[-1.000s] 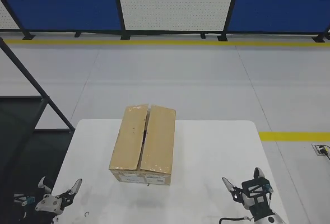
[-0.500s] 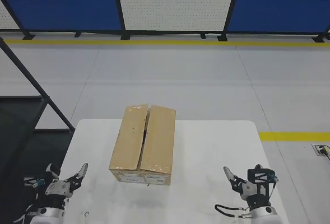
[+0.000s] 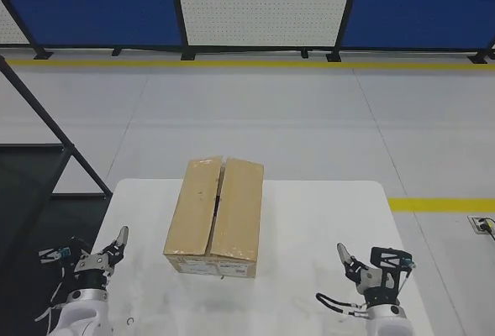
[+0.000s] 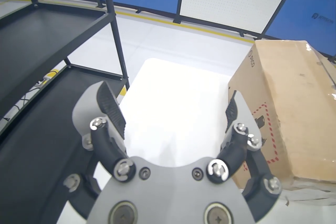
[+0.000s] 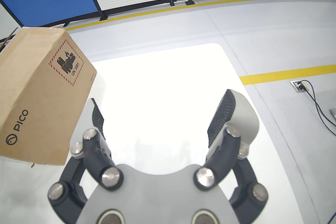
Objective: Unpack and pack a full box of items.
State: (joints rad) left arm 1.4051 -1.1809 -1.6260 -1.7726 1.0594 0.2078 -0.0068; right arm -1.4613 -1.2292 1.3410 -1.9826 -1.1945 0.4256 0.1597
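A brown cardboard box (image 3: 215, 217) stands with its top flaps shut in the middle of the white table (image 3: 314, 227). The left wrist view has the box (image 4: 286, 104) close beside my left gripper (image 4: 168, 101), which is open and holds nothing. In the top view that gripper (image 3: 96, 252) sits at the table's near left corner. My right gripper (image 5: 162, 109) is open and empty too, with the box (image 5: 39, 93) off to its side. It hovers at the near right part of the table (image 3: 373, 265) in the top view.
A black metal shelf rack (image 4: 52, 33) stands just off the table's left edge, seen as a frame (image 3: 28, 160) in the top view. A yellow floor line (image 3: 449, 204) and a floor socket with a cable (image 5: 300, 86) lie to the right.
Both grippers have moved up along the table's near side toward the box, the left one coming in from off the table's corner. The box has not moved.
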